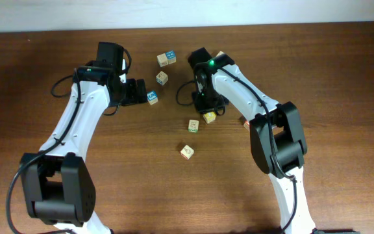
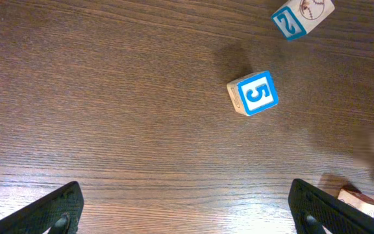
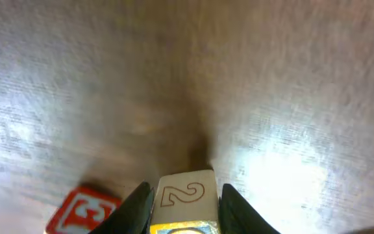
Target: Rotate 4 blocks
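At mid-table, R claw (image 3: 186, 192) pinches yellow block (image 3: 184, 203).

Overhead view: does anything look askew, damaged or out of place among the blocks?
Nothing looks damaged or spilled. The blocks lie loose at mixed angles, none stacked; the yellow block sits between the fingers of the right gripper.
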You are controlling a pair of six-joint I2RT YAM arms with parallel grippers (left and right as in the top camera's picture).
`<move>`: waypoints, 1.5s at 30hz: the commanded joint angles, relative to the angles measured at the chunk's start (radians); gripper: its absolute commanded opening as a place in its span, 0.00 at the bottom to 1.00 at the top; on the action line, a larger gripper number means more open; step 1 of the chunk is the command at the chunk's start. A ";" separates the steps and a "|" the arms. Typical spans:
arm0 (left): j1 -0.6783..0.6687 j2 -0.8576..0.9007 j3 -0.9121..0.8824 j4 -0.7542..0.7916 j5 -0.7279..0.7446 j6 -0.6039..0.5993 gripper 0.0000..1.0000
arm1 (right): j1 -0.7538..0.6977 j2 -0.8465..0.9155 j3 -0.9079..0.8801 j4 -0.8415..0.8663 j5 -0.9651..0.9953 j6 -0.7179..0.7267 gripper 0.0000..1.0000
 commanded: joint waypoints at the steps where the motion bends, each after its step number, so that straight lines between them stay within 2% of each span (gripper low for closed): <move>1: 0.000 0.013 0.013 -0.001 -0.006 -0.006 0.99 | -0.005 0.011 0.011 -0.023 -0.168 0.077 0.32; 2: -0.002 0.013 0.013 -0.001 -0.007 -0.006 0.99 | -0.003 0.011 0.011 -0.023 -0.238 0.093 0.32; 5: -0.013 0.013 0.013 -0.001 -0.006 -0.006 0.99 | -0.006 0.010 0.012 -0.023 -0.262 0.155 0.45; 11: -0.014 0.013 0.013 -0.001 -0.007 -0.006 0.99 | -0.062 -0.045 0.017 -0.043 -0.238 0.152 0.50; 15: -0.014 0.013 0.013 -0.001 -0.006 -0.006 0.99 | -0.011 -0.046 0.014 -0.129 -0.224 0.080 0.48; 17: -0.014 0.013 0.013 -0.001 -0.006 -0.006 0.99 | 0.031 -0.046 0.014 -0.149 -0.188 0.069 0.42; 22: -0.014 0.013 0.013 -0.001 -0.006 -0.006 0.99 | 0.014 -0.051 0.047 -0.153 -0.129 0.076 0.42; 27: -0.014 0.013 0.013 -0.001 -0.006 -0.006 0.99 | 0.014 -0.086 0.075 -0.254 -0.119 0.074 0.42; 31: -0.014 0.013 0.013 -0.001 -0.006 -0.006 0.99 | 0.010 -0.084 -0.004 -0.236 0.010 0.207 0.28; 34: -0.014 0.013 0.013 -0.001 -0.006 -0.006 0.99 | 0.011 -0.083 -0.057 -0.177 0.011 0.235 0.21; 39: -0.014 0.013 0.013 -0.001 -0.006 -0.006 0.99 | 0.037 -0.083 -0.142 -0.034 -0.055 0.235 0.20; 45: -0.014 0.013 0.013 -0.001 -0.006 -0.006 0.99 | 0.081 -0.083 -0.157 -0.008 -0.080 0.235 0.20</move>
